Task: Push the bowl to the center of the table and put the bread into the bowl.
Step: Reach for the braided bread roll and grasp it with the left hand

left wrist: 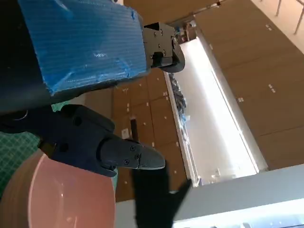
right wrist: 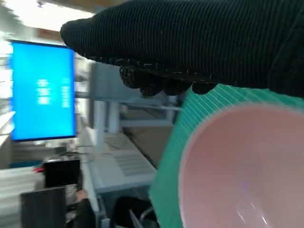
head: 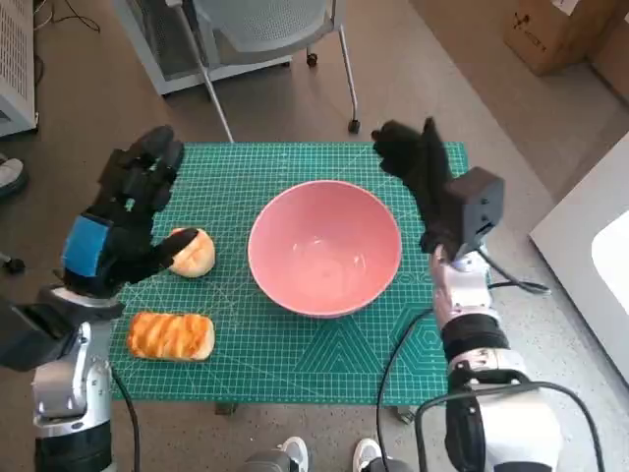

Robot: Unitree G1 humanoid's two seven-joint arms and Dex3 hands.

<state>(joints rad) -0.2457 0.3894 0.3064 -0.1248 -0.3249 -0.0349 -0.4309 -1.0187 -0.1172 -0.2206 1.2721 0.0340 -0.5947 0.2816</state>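
**Green mat, pink bowl, two pieces of bread**

Green cutting mat [head: 324, 354] with a printed white grid covers the small table, which stands on a brown floor; a grey chair [head: 265, 29] on castors sits beyond the far edge and a cardboard box [head: 550, 34] lies at the upper right. A person's shoes [head: 324, 454] show at the near edge.

A pink bowl [head: 324, 246] sits upright, mouth up, near the middle of the mat. To the robot's left of it lie two pieces of bread: a round bun [head: 194, 252] just beside the bowl, and an oblong glazed loaf [head: 170, 335] nearer the robot, its long axis running roughly across the table, side to side.

The left hand [head: 123, 221] hangs over the mat's left part with fingers apart; one finger overlaps the bun's edge in the head view, but is high above it. The right hand [head: 418, 162] is raised by the bowl's far right rim, fingers loosely spread and holding nothing.

The left wrist view adds the bowl's rim below the left hand's fingers [left wrist: 133, 159], wood-panelled walls and a bright ceiling strip. The right wrist view shows a blue screen [right wrist: 42, 90] and a desk beyond the table, which the head view lacks.
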